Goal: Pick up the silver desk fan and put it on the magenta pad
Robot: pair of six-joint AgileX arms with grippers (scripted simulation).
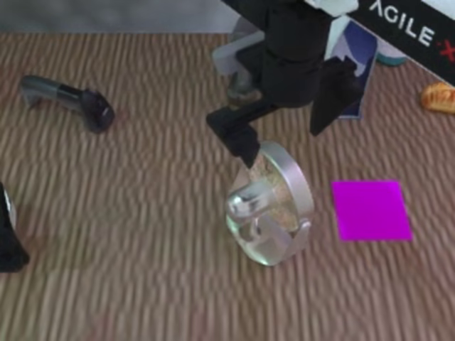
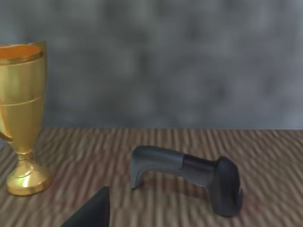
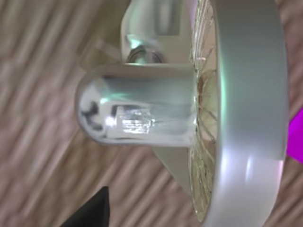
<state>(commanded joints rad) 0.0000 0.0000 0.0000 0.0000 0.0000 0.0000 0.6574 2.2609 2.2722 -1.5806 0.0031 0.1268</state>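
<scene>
The silver desk fan (image 1: 274,206) stands on the wooden table near the middle, its ring frame upright and its chrome hub (image 3: 137,106) pointing to the table's left. My right gripper (image 1: 283,124) hangs open just behind and above the fan's top rim, one finger (image 1: 238,142) at the rim's left and the other (image 1: 328,99) farther right; nothing is held. The right wrist view is filled by the fan (image 3: 246,109), with one dark fingertip (image 3: 97,208) in the corner. The magenta pad (image 1: 371,210) lies flat to the fan's right, bare.
A dark grey scanner (image 1: 67,99) lies at the back left, also in the left wrist view as the scanner (image 2: 189,172) next to a gold trophy cup (image 2: 21,118). A blue box (image 1: 359,67) and an orange object (image 1: 437,96) sit at the back right. My left gripper (image 1: 6,245) is parked at the left edge.
</scene>
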